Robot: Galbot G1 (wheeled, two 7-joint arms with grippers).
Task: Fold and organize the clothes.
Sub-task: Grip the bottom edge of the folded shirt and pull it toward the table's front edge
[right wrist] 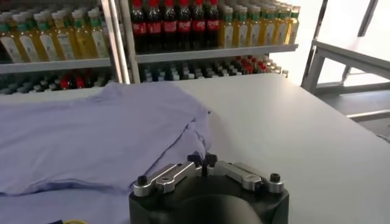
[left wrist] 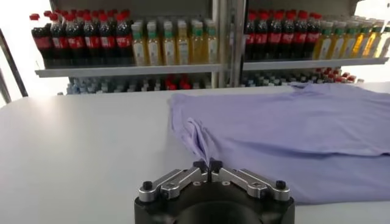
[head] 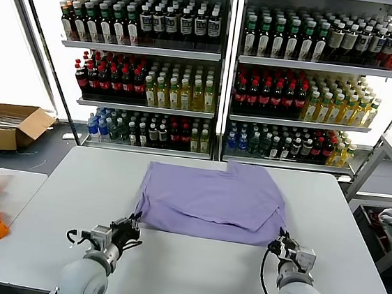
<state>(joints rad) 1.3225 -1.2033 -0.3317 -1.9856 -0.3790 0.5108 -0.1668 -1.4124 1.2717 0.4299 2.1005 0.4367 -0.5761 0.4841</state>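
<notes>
Shop, stocked drink shelves [head: 226, 59], white table [head: 191, 259]

A wide white rectangular table [head: 190, 266] with rounded corners carries one thing: a light purple cotton T-shirt [head: 211, 199], partly folded, lying flat across the middle toward the far edge, one corner reaching just to that edge

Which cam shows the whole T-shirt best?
Head view: the whole lavender T-shirt lies folded on the table, every edge visible. Left wrist view shows a large part of it, but cuts it off at the right; right wrist view only the right part.
</notes>
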